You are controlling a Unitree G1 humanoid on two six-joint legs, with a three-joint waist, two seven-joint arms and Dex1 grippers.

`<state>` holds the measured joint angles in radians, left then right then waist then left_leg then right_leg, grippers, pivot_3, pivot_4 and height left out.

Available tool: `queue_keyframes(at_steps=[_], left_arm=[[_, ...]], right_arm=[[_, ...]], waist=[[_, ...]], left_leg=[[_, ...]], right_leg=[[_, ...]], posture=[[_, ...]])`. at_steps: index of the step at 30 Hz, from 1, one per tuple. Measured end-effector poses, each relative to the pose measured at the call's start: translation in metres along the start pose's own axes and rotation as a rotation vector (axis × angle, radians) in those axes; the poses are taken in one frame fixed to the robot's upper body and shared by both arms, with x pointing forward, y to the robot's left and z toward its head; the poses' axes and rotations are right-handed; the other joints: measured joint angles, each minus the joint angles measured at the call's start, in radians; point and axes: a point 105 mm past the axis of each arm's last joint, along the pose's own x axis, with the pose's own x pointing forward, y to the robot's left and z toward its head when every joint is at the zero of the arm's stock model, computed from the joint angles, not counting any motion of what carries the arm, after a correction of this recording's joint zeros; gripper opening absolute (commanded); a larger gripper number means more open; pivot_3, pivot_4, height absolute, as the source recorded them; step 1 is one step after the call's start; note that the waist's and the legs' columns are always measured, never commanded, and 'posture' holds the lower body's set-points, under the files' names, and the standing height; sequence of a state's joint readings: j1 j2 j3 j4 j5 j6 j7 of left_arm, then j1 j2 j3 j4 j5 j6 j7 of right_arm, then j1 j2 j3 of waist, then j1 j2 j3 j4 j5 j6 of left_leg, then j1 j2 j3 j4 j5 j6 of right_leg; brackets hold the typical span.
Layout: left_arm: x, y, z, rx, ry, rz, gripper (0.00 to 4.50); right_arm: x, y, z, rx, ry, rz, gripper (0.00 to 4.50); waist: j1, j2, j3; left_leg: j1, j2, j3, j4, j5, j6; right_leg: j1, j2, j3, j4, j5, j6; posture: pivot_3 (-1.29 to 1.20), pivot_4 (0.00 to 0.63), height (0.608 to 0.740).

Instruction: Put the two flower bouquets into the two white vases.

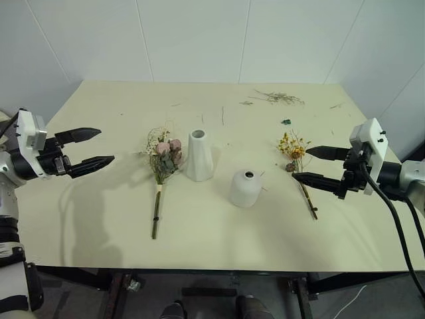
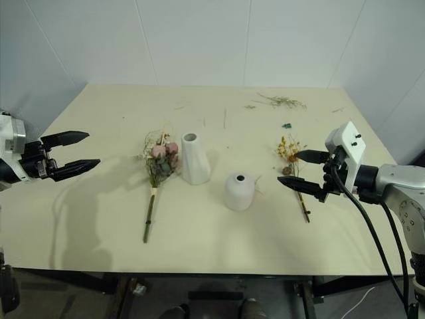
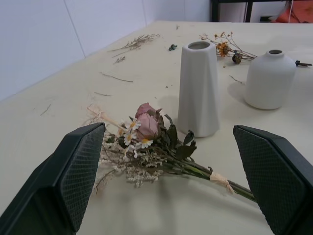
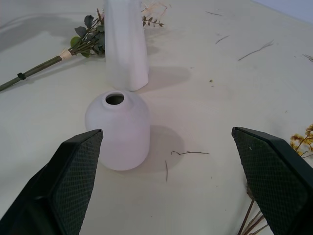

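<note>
The pink rose bouquet [image 1: 164, 161] lies flat on the cream table [image 1: 99, 219], flower heads toward the far side, just left of the tall tapered white vase [image 1: 198, 155]. Right of that vase stands the short rounded white vase [image 1: 246, 188]. The thin yellow-orange sprig [image 1: 295, 157] lies further right. My left gripper [image 1: 97, 147] hovers open above the table, left of the roses, and holds nothing. At the right, my right gripper [image 1: 306, 163] hangs open over the sprig's stem, also holding nothing. In the left wrist view the roses [image 3: 146, 147] lie between the fingers [image 3: 73, 181].
Loose dried twigs [image 1: 279, 98] lie scattered at the table's far right. A small dark scrap [image 1: 285, 122] sits behind the sprig. White walls close in behind and at both sides. Black table legs show under the front edge.
</note>
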<state>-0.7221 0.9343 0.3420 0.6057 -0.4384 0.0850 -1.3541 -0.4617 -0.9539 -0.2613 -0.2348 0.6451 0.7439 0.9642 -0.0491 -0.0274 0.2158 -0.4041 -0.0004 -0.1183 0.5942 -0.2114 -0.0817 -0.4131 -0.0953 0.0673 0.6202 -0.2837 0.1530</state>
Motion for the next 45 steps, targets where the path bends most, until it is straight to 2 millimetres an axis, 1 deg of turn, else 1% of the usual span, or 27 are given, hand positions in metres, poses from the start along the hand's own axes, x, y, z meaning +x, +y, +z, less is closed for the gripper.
queue_keyframes(at_steps=[5,9,12,17,20,22,26,28,30,34,36,39,42,45], left_arm=[[0.001,0.001,0.001,0.003,-0.007,0.004,4.5],[0.006,-0.003,-0.004,-0.026,-0.019,-0.005,4.5],[0.007,-0.003,-0.004,-0.026,-0.022,0.0,4.5],[0.01,-0.01,-0.008,-0.035,-0.018,0.012,4.5],[0.005,-0.012,-0.012,-0.065,0.002,0.073,4.5],[0.001,-0.013,-0.012,-0.083,0.018,0.145,4.5],[0.001,-0.016,-0.013,-0.157,0.057,0.301,4.5],[0.003,-0.02,-0.018,-0.195,0.114,0.372,4.5],[0.007,-0.026,-0.023,-0.224,0.182,0.41,4.5],[0.014,-0.039,-0.035,-0.308,0.307,0.462,4.5],[0.021,-0.048,-0.041,-0.355,0.346,0.468,4.5],[0.037,-0.066,-0.046,-0.441,0.387,0.445,4.5],[0.048,-0.07,-0.045,-0.492,0.392,0.465,4.5],[0.055,-0.074,-0.051,-0.545,0.433,0.512,4.5]], right_arm=[[0.002,0.0,0.001,0.014,-0.025,-0.006,4.47],[0.003,0.0,0.003,0.012,-0.034,-0.007,4.47],[0.003,0.002,0.004,0.015,-0.041,0.003,4.47],[0.005,0.004,0.008,-0.037,-0.053,0.01,4.47],[0.012,0.003,0.011,-0.102,-0.054,0.027,4.47],[0.017,0.003,0.014,-0.14,-0.066,0.058,4.47],[0.02,-0.001,0.009,-0.119,-0.07,0.119,4.47],[0.021,0.001,0.008,-0.115,-0.091,0.158,4.47],[0.02,0.001,0.006,-0.117,-0.099,0.184,4.47],[0.019,-0.002,0.01,-0.125,-0.135,0.209,4.47],[0.02,0.001,0.01,-0.108,-0.162,0.243,4.47],[0.017,-0.001,0.004,-0.085,-0.157,0.271,4.47],[0.012,-0.007,0.0,-0.077,-0.144,0.272,4.47],[0.011,-0.01,-0.001,-0.08,-0.131,0.263,4.47]], waist=[[-0.003,0.0,0.0],[-0.001,0.0,0.0],[-0.001,0.0,0.0],[-0.003,0.0,0.0],[-0.007,0.0,0.0],[-0.008,0.0,0.0],[-0.002,0.0,0.0],[0.003,0.0,0.0],[0.005,0.0,0.0],[0.006,0.0,0.0],[0.008,0.0,0.0],[0.013,0.0,0.0],[0.016,0.0,0.0],[0.016,0.0,0.0]], left_leg=[[0.0,0.0,0.0,0.0,0.0,0.0],[0.0,0.0,0.0,0.0,0.0,0.0],[0.0,0.0,0.0,0.0,0.0,0.0],[0.0,0.0,0.0,0.0,0.0,0.0],[0.0,0.0,0.0,0.0,0.0,0.0],[0.001,0.001,0.001,0.0,0.0,0.0],[0.001,0.0,0.0,0.001,0.0,0.0],[0.001,0.0,0.0,0.001,0.0,0.0],[0.001,0.0,0.0,0.001,0.0,0.0],[0.001,0.0,0.0,0.002,0.0,0.0],[0.001,0.0,0.0,0.002,0.0,0.0],[0.001,0.0,0.0,0.003,0.0,0.0],[0.001,0.0,0.0,0.003,0.0,0.0],[0.001,-0.001,0.0,0.004,0.0,-0.001]], right_leg=[[0.0,0.0,0.0,0.0,0.0,0.0],[0.0,0.0,0.0,0.0,0.0,0.0],[0.0,0.0,0.0,0.0,0.0,0.0],[0.0,0.0,0.0,0.0,0.0,0.0],[0.0,0.0,0.0,0.001,0.0,0.0],[0.0,0.0,0.0,0.0,0.0,0.0],[0.0,0.0,0.0,0.0,0.0,0.0],[0.001,0.0,0.0,0.001,0.0,0.0],[0.001,0.0,0.0,0.001,0.0,0.0],[0.001,0.0,0.0,0.001,0.0,0.0],[0.001,0.0,0.0,0.001,0.0,0.0],[0.002,0.0,0.0,0.0,0.0,0.0],[0.002,0.0,0.0,0.001,0.0,0.0],[0.002,0.0,0.0,0.001,0.001,0.001]], posture=[[0.0,0.15,0.74],[0.0,0.15,0.74],[0.0,0.15,0.74],[0.0,0.15,0.74],[0.0,0.15,0.74],[0.0,0.15,0.74],[0.0,0.15,0.74],[0.0,0.15,0.74],[0.0,0.15,0.74],[0.0,0.15,0.74],[0.0,0.15,0.74],[0.0,0.15,0.74],[0.0,0.15,0.74],[0.0,0.15,0.74]])
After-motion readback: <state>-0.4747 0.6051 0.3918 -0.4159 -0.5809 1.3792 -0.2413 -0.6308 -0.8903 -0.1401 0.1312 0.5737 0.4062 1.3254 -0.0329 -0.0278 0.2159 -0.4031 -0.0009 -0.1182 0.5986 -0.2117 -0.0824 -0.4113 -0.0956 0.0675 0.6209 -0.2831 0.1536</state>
